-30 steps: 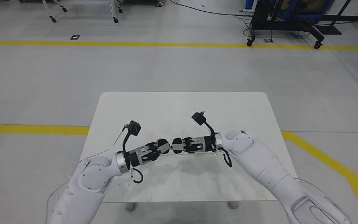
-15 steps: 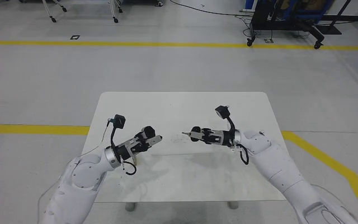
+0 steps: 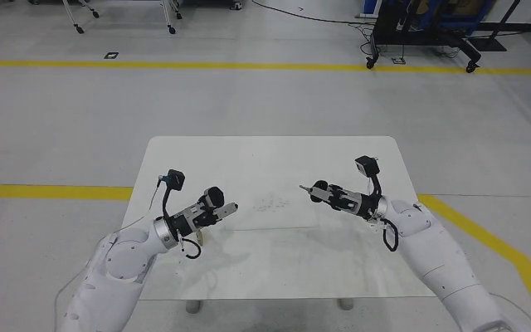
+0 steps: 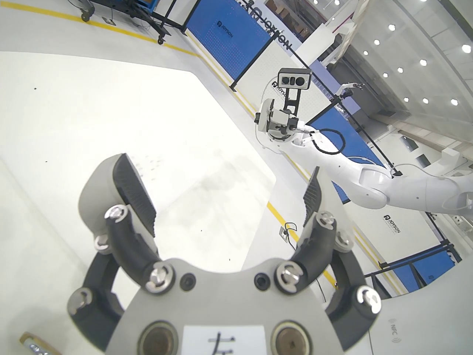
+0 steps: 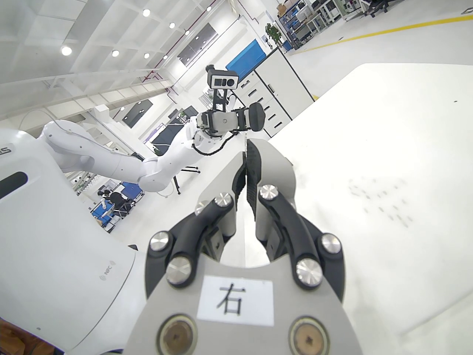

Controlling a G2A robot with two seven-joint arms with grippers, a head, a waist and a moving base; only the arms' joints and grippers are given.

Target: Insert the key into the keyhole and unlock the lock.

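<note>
**Top view with both wrist views.** A white worktop (image 3: pixel 274 158) is seen from above, with the two arms held over it, well apart and facing one another.

The left pincer (image 3: pixel 224 203) is held over the left half of the worktop and is pointed toward the middle. Its jaws are spread wide, and the ribbed black pads (image 4: pixel 135 190) are shown far apart in the left wrist view.

The right pincer (image 3: pixel 311 192) is held over the right half and is pointed back toward the left one. Its jaws are pressed together, ribbed faces almost meeting.

A thin sliver is seen protruding from the right fingertips, as a fine point in the top view and edge-on in the right wrist view. It is taken to be the key (image 3: pixel 303 188), though its shape cannot be made out with certainty. It is held above the worktop, pinched at the tip of the right pincer, with open space between it and the left pincer.

A patch of faint grey scuff marks (image 3: pixel 270 203) is seen on the worktop between the two pincers. A yellow floor line (image 3: pixel 249 65) is seen beyond the far edge.
</note>
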